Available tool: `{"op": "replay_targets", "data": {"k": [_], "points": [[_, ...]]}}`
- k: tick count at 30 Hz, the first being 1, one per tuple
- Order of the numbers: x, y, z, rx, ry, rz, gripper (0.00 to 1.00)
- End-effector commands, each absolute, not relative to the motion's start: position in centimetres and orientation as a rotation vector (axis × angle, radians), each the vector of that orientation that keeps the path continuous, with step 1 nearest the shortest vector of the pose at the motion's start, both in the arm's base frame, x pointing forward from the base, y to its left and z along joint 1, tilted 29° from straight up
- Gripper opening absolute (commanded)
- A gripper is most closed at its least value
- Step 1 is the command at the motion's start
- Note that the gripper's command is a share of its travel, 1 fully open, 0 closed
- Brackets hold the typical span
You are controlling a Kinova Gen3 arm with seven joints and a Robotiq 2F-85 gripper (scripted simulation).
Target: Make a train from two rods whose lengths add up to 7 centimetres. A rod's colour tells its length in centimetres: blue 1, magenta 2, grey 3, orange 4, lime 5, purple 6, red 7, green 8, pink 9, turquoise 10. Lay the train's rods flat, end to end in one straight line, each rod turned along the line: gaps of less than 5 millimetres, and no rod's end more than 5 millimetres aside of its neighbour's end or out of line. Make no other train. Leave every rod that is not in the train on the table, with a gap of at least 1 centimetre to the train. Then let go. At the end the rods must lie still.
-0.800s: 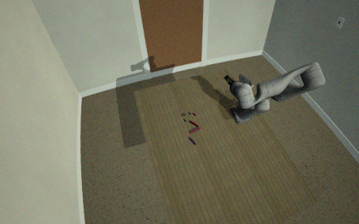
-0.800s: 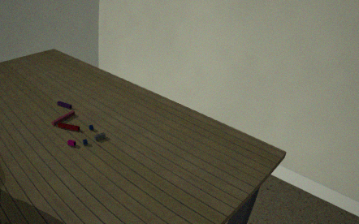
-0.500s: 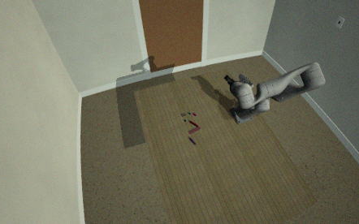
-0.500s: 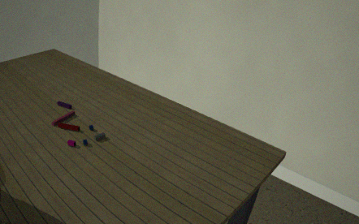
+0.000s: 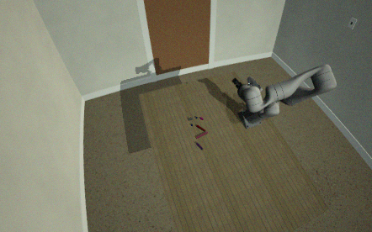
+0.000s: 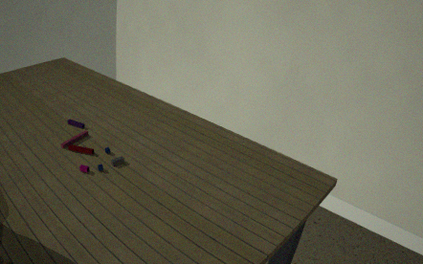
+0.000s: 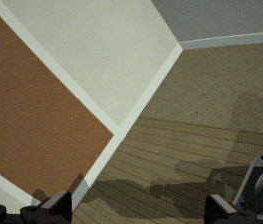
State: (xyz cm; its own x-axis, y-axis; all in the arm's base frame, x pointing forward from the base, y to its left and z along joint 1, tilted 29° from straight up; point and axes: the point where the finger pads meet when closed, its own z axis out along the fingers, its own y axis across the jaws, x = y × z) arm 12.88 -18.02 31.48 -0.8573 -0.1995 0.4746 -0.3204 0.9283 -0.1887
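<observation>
Several small rods lie together on the wooden table. In the exterior view I see a purple rod (image 6: 76, 123), a pink rod (image 6: 75, 139), a red rod (image 6: 80, 150), two blue cubes (image 6: 107, 150) (image 6: 100, 167), a grey rod (image 6: 118, 161) and a magenta rod (image 6: 84, 168). None lie end to end in a straight line. In the top view the purple rod (image 5: 199, 145), pink rod (image 5: 201, 134) and red rod (image 5: 199, 127) show left of the arm. My gripper (image 5: 236, 81) is open and empty, raised far from the rods. In the wrist view the gripper (image 7: 135, 223) faces the door and wall.
The arm's base (image 5: 253, 118) stands on the table, right of the rods. A brown door (image 5: 178, 31) is in the back wall. The table's far corner (image 6: 333, 182) drops to the floor.
</observation>
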Motion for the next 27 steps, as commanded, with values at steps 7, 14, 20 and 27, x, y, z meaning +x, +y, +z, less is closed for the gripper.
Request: {"op": "replay_targets", "data": {"k": [7, 14, 20, 27], "points": [[15.3, -17.4, 28.7, 0.152, -2.705, 0.228, 1.0], [18.3, -16.9, 25.5, -0.153, -2.757, 0.071, 1.0], [23.0, -17.1, 20.7, -0.666, -2.723, -0.152, 1.0], [26.7, -18.2, 16.7, -1.09, -2.592, -0.304, 1.0]]}}
